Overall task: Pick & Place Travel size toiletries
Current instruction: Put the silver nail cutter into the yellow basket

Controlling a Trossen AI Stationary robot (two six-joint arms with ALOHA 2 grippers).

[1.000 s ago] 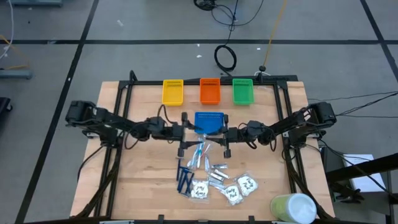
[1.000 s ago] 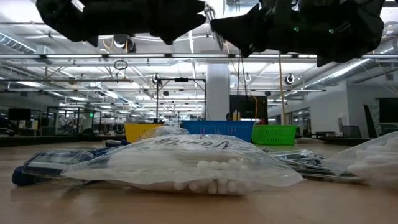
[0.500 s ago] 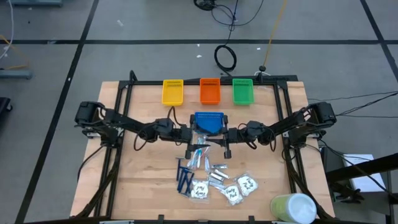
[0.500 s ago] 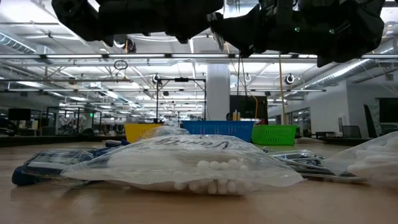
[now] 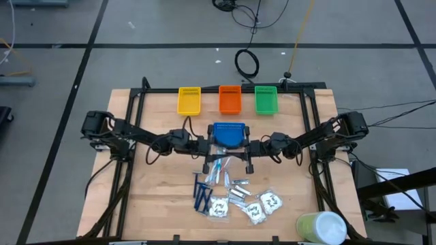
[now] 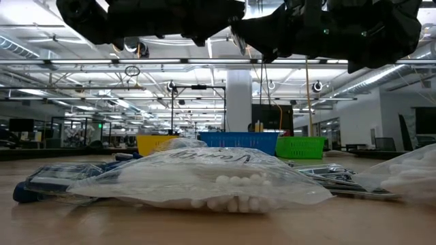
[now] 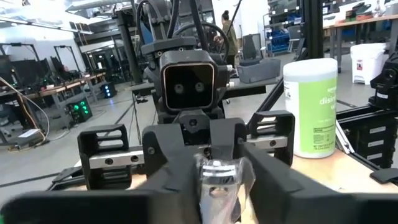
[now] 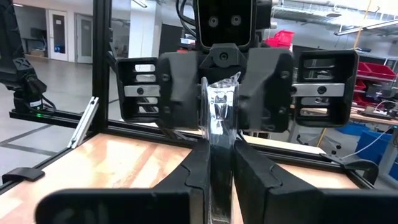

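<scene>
A small silvery packet [image 8: 220, 106] hangs in the air between my two grippers, just in front of the blue tray [image 5: 228, 131]. My left gripper [image 7: 214, 169] reaches in from the table's left and my right gripper [image 8: 221, 142] from the right; the right is shut on the packet, the left is still closing around it. On the table nearer the front lies a pile of toiletries: light-blue-and-white sticks [image 5: 216, 173], dark blue razors [image 5: 201, 194], silvery packets [image 5: 238, 193] and white sachets [image 5: 219, 207]. My left gripper is closing its two fingers around one end of the packet [image 7: 214, 180], coming level from the table's left. The packet is clear of the table. My right gripper pinches the opposite end [image 8: 221, 127] between its two fingers, level from the table's right. The packet stands on edge, upright in the hold.
Yellow [image 5: 189, 101], orange [image 5: 230, 100] and green [image 5: 266, 100] trays stand in a row at the far edge. A big green-and-white cylinder [image 5: 320, 228] stands at the near right corner. In the low view a clear bag [image 6: 204, 180] lies in the foreground.
My left gripper has moved toward the table's right, up to my right gripper and the packet held there, and then stayed.
</scene>
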